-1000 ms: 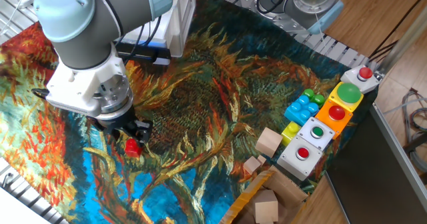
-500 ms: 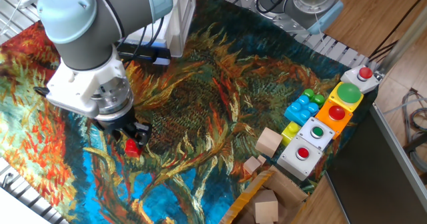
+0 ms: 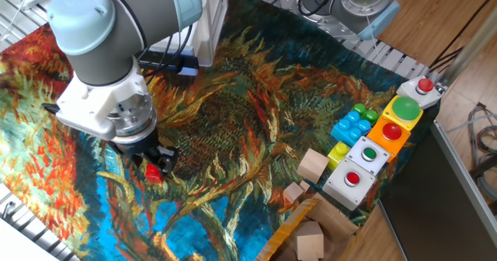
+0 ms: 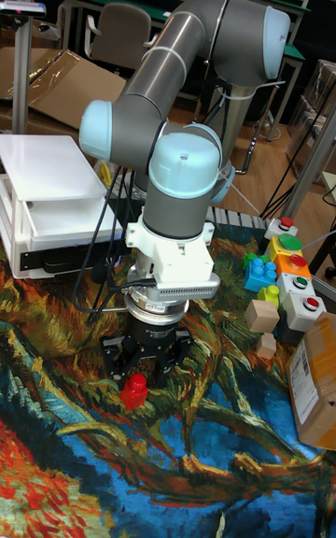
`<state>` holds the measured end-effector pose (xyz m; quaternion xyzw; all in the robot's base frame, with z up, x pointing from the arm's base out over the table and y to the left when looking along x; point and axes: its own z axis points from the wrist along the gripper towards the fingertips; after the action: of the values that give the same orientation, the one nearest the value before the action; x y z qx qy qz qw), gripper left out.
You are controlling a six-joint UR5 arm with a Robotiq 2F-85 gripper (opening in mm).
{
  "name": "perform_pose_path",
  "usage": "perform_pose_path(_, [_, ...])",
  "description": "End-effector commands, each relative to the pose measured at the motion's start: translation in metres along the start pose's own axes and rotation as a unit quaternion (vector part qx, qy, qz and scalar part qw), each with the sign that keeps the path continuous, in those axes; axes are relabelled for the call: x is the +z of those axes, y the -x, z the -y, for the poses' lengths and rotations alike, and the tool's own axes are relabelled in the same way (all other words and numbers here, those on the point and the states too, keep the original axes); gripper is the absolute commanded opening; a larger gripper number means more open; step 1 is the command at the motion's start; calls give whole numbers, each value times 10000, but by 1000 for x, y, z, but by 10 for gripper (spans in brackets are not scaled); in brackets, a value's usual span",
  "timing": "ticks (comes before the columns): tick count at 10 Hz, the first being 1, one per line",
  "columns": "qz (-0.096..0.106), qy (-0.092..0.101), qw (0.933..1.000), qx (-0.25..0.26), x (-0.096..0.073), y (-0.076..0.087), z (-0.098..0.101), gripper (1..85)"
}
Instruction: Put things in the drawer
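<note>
Gripper [image 4: 140,387] fingers hover open just above the red block [image 4: 134,392] near the cloth, so lower and grip it, then lift straight before swinging far-left toward the drawer [image 4: 65,220].

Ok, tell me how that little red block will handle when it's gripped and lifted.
The red block looks like hard plastic, so probably stiff and light. Its glossy faces may be slippery. It seems boxy, so unlikely to roll. It sits just below the gripper tips; it isn't clamped yet.
</note>
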<state>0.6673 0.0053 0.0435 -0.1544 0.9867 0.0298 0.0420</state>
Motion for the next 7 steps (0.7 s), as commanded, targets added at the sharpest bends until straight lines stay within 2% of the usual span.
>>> perform_pose_path(1, [75,9,9998,-157,4,3,0,550])
perform_pose_path(4, [26,-33,9993,-376,9,1,-1,547])
perform_pose_path(7, [33,12,9985,-549,13,-3,-3,543])
